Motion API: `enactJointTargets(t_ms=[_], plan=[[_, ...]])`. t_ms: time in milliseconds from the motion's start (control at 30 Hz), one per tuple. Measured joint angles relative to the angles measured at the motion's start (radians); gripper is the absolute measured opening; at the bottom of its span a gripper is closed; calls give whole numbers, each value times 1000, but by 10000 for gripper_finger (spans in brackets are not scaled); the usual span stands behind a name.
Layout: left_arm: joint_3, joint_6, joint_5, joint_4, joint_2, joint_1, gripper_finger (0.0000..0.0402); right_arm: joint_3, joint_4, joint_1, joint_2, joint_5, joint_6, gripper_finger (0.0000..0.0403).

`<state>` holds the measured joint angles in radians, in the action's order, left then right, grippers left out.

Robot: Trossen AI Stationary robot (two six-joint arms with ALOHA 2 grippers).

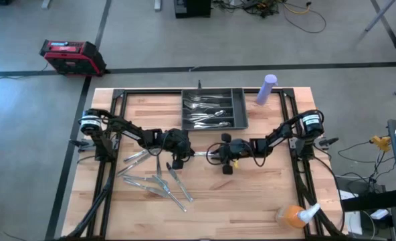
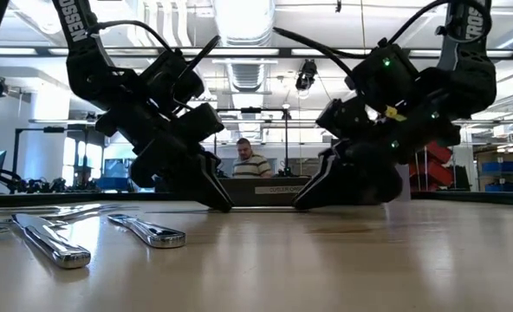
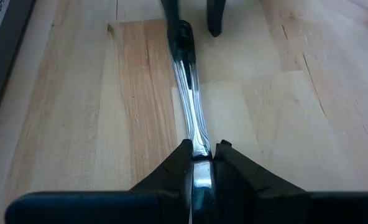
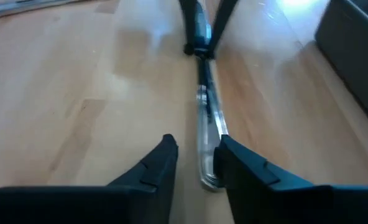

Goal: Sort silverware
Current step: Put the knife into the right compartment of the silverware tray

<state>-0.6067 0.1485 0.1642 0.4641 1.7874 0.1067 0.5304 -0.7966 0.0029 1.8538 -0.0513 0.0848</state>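
Note:
One slim piece of silverware (image 1: pixel 201 154) lies lengthwise between my two grippers at the table's middle. My left gripper (image 3: pixel 201 155) is shut on its left end. My right gripper (image 4: pixel 196 152) is open, one finger on either side of the piece's right end (image 4: pixel 209 174); I cannot tell whether the finger close beside it touches. Several loose pieces of silverware (image 1: pixel 154 181) lie flat on the wood toward the near left. More pieces lie in the dark tray (image 1: pixel 241 110) at the far middle. My left gripper pinches the piece's narrow left end (image 3: pixel 199 144) between its two fingers. The fingers slant down from the table's left and run along the piece. The piece stretches level away from them, low over the wood; whether it rests on the table I cannot tell.
A purple bottle (image 1: pixel 268 88) stands right of the tray. An orange thing with a white spray head (image 1: pixel 295 214) sits at the near right corner. Bare wood lies near and right of the grippers. A person (image 2: pixel 252 162) sits beyond the table's far edge.

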Motion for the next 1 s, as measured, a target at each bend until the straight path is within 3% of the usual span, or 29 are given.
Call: enactJointTargets(t_ms=[200, 367, 800, 1000], plan=[[0, 0, 1, 0, 0, 0, 52, 4, -15, -48, 24, 64, -33, 153], [0, 0, 2, 4, 1, 0, 52, 6, -39, -69, 60, 128, -52, 163], [-14, 0, 29, 5, -92, 0, 52, 12, -99, -67, 166, 138, -34, 61], [-12, -10, 29, -51, -129, 0, 52, 11, -101, -62, 166, 129, 16, 57]])
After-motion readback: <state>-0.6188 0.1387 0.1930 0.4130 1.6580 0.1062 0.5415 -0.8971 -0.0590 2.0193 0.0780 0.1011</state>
